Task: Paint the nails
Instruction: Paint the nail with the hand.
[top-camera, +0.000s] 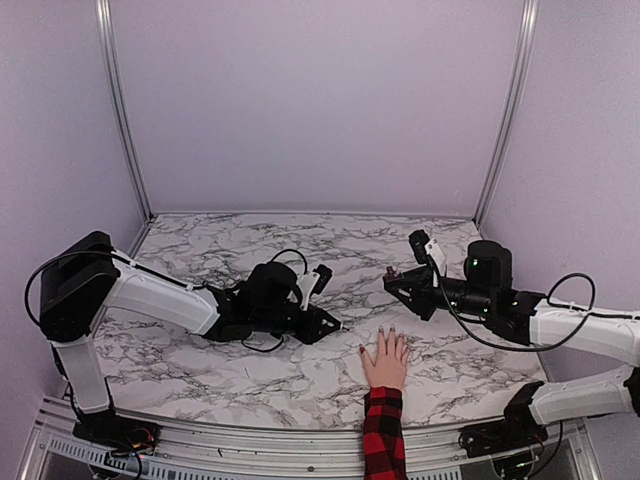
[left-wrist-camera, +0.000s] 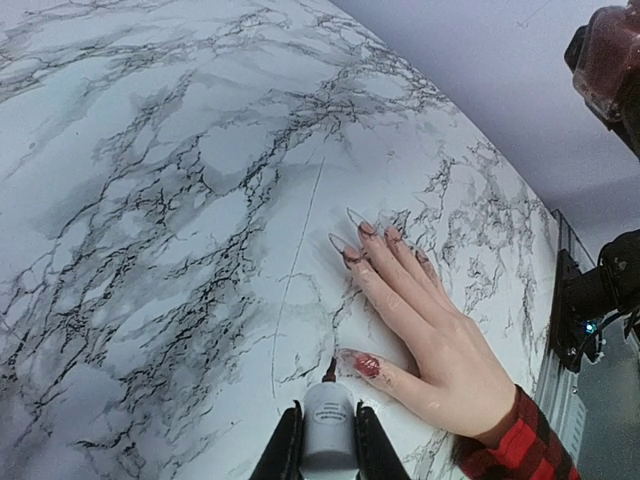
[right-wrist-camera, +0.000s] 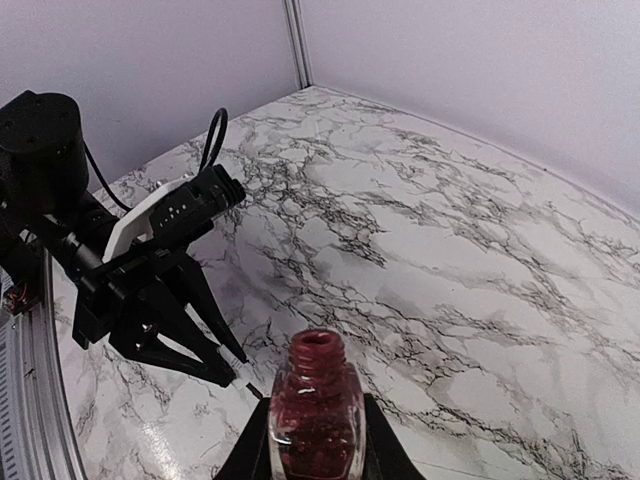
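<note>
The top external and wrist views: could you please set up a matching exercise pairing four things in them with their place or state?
Things:
1. left pincer
2. right pincer
3. hand
4. thumbnail

Place or state:
a. lies palm down on the marble table
b. shut on the open red polish bottle
c. shut on the white brush cap
d. carries red polish, with the brush tip just beside it

Pairs: 1-c, 2-b, 3-a, 4-d
</note>
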